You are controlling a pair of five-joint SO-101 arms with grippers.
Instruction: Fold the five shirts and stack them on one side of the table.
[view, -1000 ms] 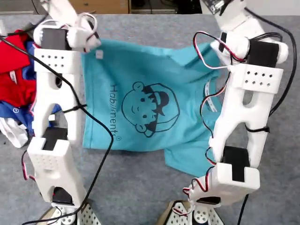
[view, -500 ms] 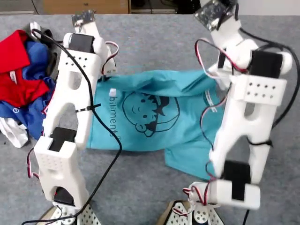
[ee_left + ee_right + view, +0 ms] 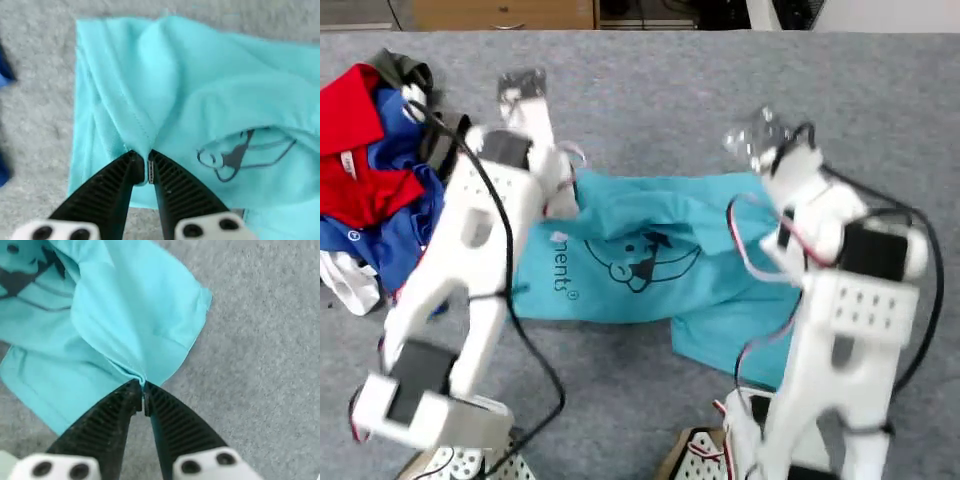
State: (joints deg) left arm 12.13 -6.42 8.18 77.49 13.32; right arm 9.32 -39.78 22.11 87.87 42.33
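A teal shirt (image 3: 650,270) with a dark cartoon print lies across the middle of the grey table, its far edge doubled over the print. My left gripper (image 3: 142,165) is shut on a pinched fold of the teal shirt (image 3: 200,100) at its left side. On the shirt's right side, my right gripper (image 3: 141,392) is shut on a hem fold of the teal cloth (image 3: 130,315). In the high view the left arm (image 3: 485,220) stands over the shirt's left end and the right arm (image 3: 830,260) over its right end.
A heap of other shirts lies at the table's left edge: red (image 3: 355,150), blue (image 3: 390,240) and white (image 3: 345,285) cloth tangled together. Bare grey table (image 3: 650,110) stretches beyond the teal shirt and to its right.
Both arms have drawn the shirt's far edge toward the near side, folding it over the print. The shirt now looks much narrower from front to back.
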